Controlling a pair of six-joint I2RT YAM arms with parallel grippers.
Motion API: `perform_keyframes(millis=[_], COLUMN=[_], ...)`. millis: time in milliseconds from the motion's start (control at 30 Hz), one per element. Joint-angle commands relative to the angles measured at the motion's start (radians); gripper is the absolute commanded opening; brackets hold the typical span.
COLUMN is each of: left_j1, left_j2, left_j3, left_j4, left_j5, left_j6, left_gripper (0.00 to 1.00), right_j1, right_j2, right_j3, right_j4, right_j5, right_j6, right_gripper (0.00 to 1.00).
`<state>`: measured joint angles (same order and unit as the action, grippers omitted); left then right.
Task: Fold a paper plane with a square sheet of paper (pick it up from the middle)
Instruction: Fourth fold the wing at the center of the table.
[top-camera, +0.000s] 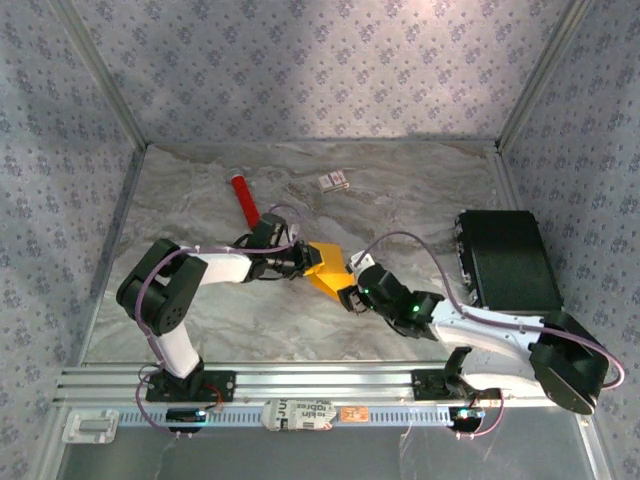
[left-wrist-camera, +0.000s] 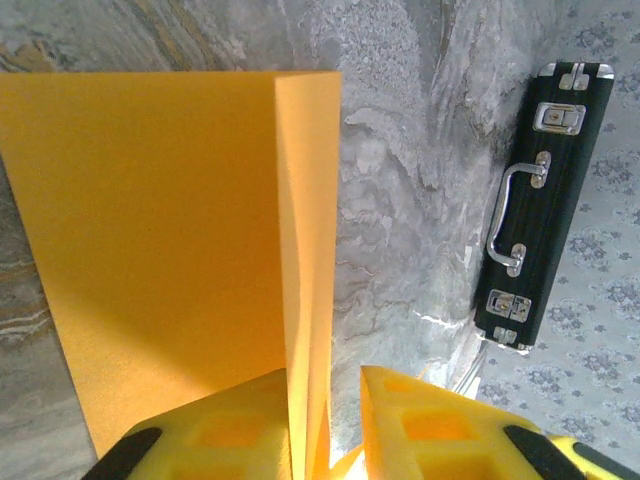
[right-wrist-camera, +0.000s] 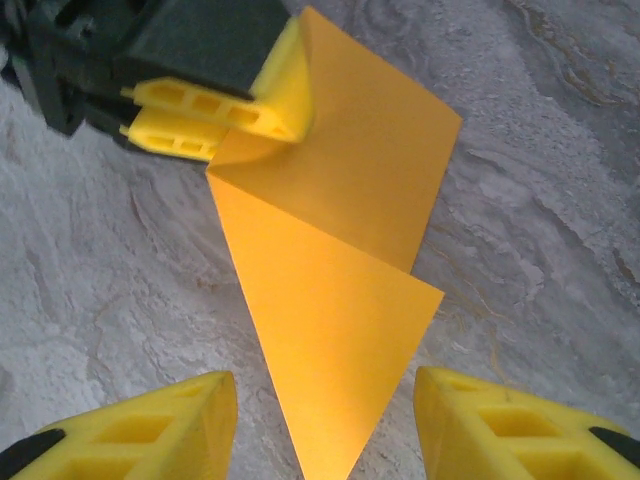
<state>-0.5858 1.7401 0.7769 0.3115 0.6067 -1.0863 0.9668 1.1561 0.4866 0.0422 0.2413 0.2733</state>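
Left wrist: left gripper (left-wrist-camera: 325, 400) straddles the square sheet of paper (left-wrist-camera: 160, 230), likely steadying its crease; clamped or loose, I cannot tell. At the sheet's 4 o'clock the right gripper (right-wrist-camera: 322, 390) hangs agape.

I'm looking into a small booth closed in by a back wall (top-camera: 320, 60), a left wall (top-camera: 50, 200) and a right wall (top-camera: 590, 150), all papered in pale grey-blue with a small repeating flower print. Slim metal posts (top-camera: 100, 75) run up the two far corners. The tabletop (top-camera: 400, 200) has a grey-and-cream marbled surface, with veins swirling across it. A soft bright patch of light (top-camera: 330, 40) falls on the upper back wall. Along the near edge lies a ribbed aluminium rail (top-camera: 300, 382). On the right of the table a black case (top-camera: 508, 260) lies flat, its silver latches and handle facing the centre.
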Motion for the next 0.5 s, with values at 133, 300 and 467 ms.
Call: perform_keyframes(millis=[133, 300, 467], left_j1=[-0.006, -0.008, -0.008], left_j2=[-0.009, -0.010, -0.007], left_j3=[0.031, 0.032, 0.035], left_j4=[0.002, -0.002, -0.008], left_j5=[0.033, 0.041, 0.045], left_j6=[0.004, 0.004, 0.006], left_gripper=[0.24, 0.22, 0.18], right_j1=[0.102, 0.140, 0.164], right_j2=[0.077, 0.149, 0.249], right_j3=[-0.016, 0.008, 0.047], right_j4=[0.062, 0.060, 0.062], right_j5=[0.165, 0.231, 0.273], right_j6=[-0.150, -0.180, -0.191], right_gripper=[0.50, 0.49, 0.47])
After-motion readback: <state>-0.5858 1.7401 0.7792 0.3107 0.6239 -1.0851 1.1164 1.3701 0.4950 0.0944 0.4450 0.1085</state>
